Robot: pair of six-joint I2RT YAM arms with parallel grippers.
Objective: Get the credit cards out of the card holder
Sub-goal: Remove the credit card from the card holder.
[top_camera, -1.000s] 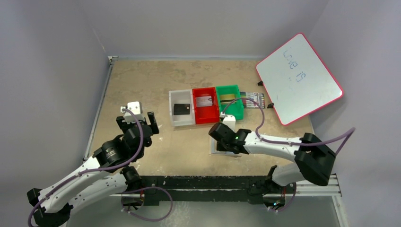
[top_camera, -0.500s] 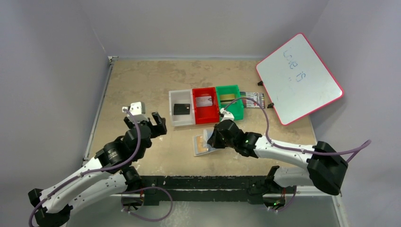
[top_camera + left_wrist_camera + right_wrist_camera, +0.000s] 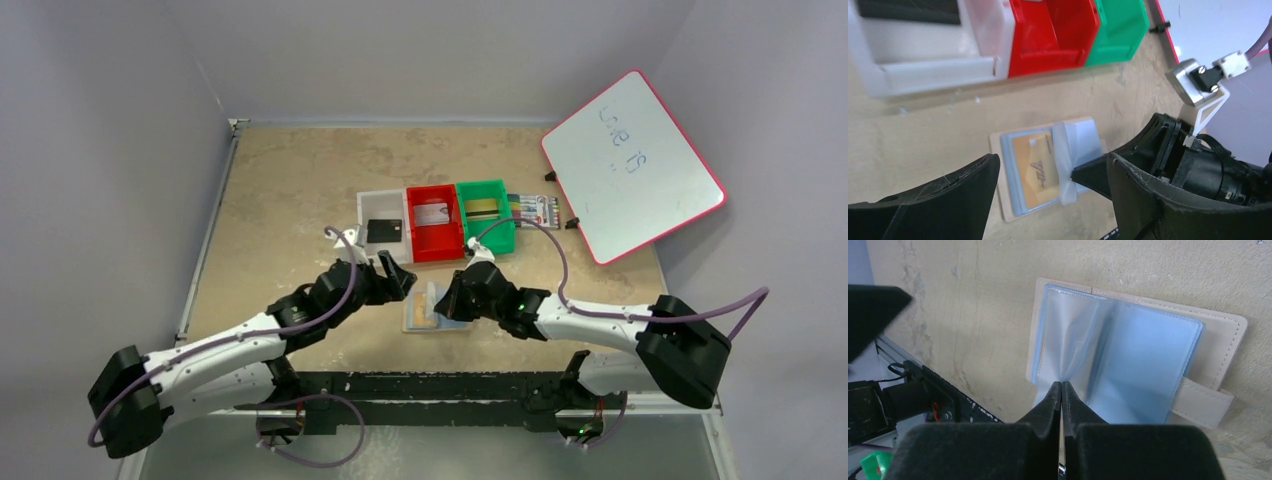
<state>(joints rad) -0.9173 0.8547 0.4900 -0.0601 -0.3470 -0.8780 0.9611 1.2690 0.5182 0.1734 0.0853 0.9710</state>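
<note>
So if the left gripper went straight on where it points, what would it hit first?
Probably the open card holder, at the pocket holding the orange card; the right gripper, pinching a sleeve, sits just beside that line. Depth is unclear.

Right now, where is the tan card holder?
In the top view the card holder lies open on the robot's side of the red bin, between the left gripper and the right gripper, which pinches its blue sleeve.
</note>
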